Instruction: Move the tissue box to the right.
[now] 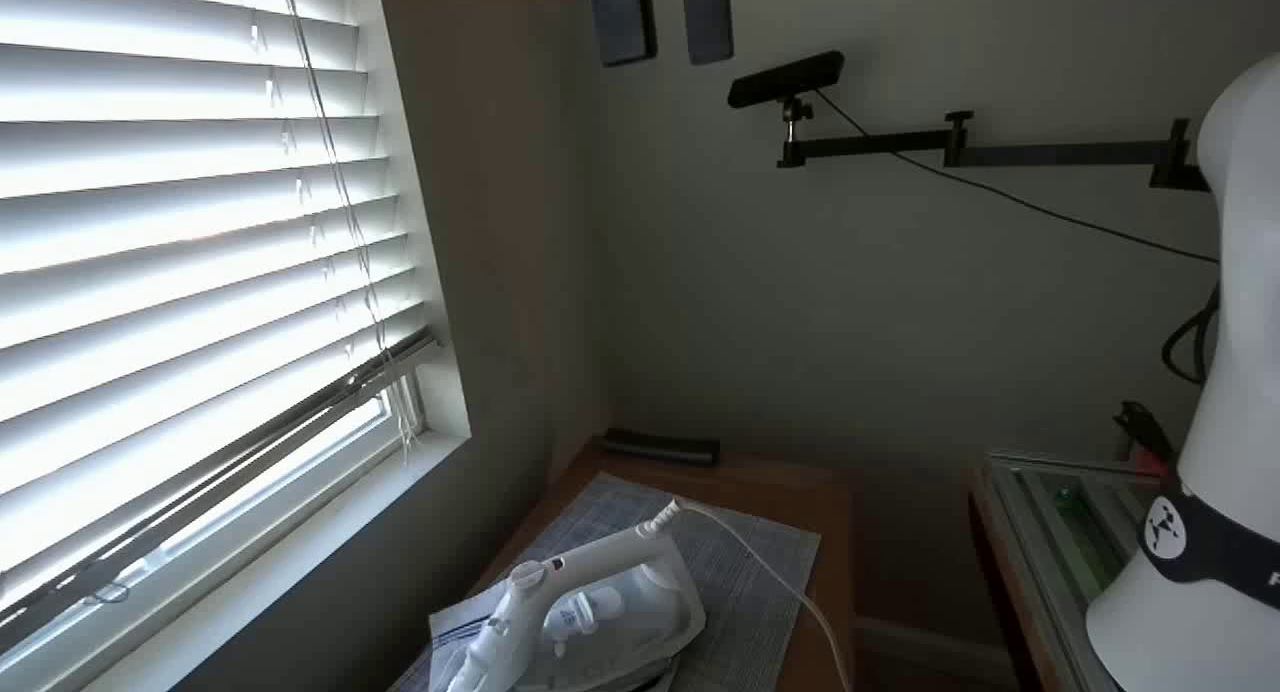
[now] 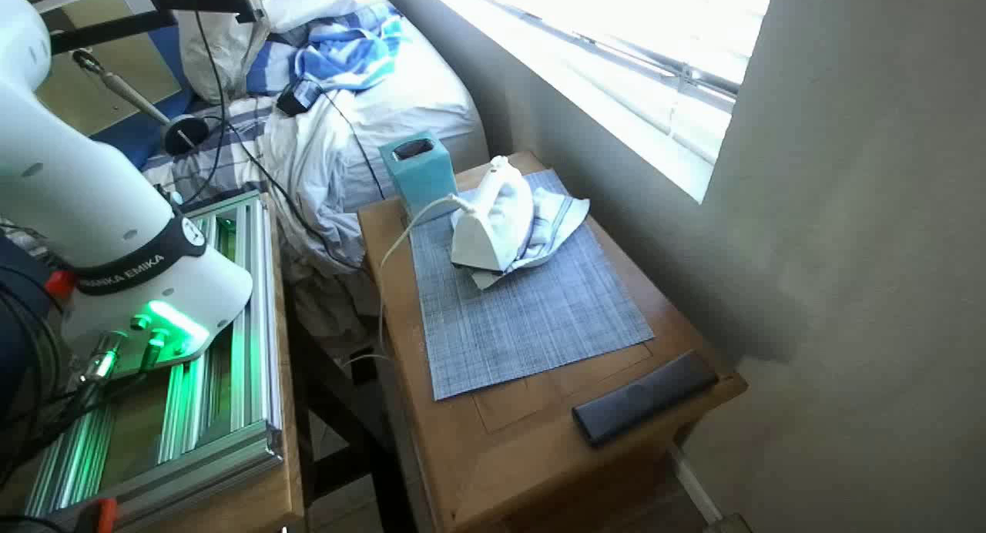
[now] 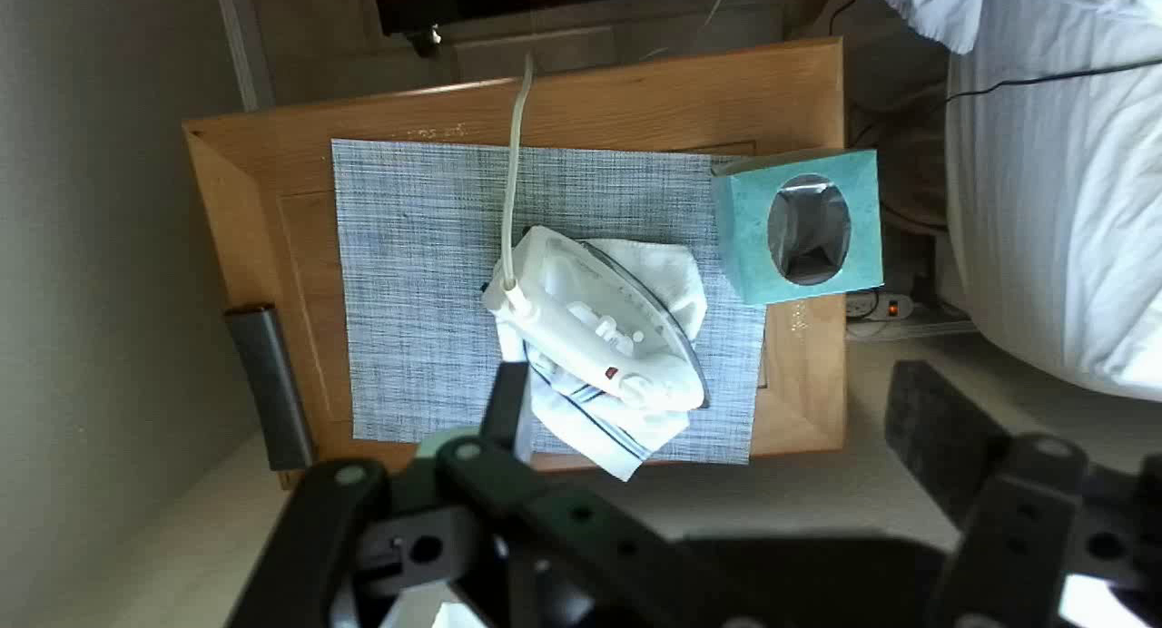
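On a table, tissue box near iron, gripper above

Premises: a home, apparently a bedroom. In an exterior view, a bed stands with rumpled plaid bedding. Slatted blinds cover most of a window. The wooden counter just beside the bed carries household goods: a clothes iron, a striped cloth, a woven mat and a tissue box.
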Available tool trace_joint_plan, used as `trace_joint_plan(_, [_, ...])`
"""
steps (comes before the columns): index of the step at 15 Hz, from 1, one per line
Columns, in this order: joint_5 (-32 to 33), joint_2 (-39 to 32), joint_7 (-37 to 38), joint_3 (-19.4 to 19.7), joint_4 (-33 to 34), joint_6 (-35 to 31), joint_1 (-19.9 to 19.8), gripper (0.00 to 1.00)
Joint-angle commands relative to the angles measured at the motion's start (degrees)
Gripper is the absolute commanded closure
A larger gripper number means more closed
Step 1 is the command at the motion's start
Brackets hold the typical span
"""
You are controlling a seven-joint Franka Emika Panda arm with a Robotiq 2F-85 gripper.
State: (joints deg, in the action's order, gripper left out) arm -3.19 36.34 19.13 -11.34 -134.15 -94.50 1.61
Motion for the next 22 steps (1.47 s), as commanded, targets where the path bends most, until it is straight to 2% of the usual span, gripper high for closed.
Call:
trace_joint_plan(1, [0.17, -0.09, 0.15, 0.26, 0.15, 0.14, 0.33, 0.00])
trace_joint_plan(20, [0.17, -0.09, 0.15, 0.26, 0.15, 0.14, 0.33, 0.00])
trace_joint_plan(22, [-1.16, -1.98, -1.73, 1.16, 0.76, 0.10, 0.87, 0.00])
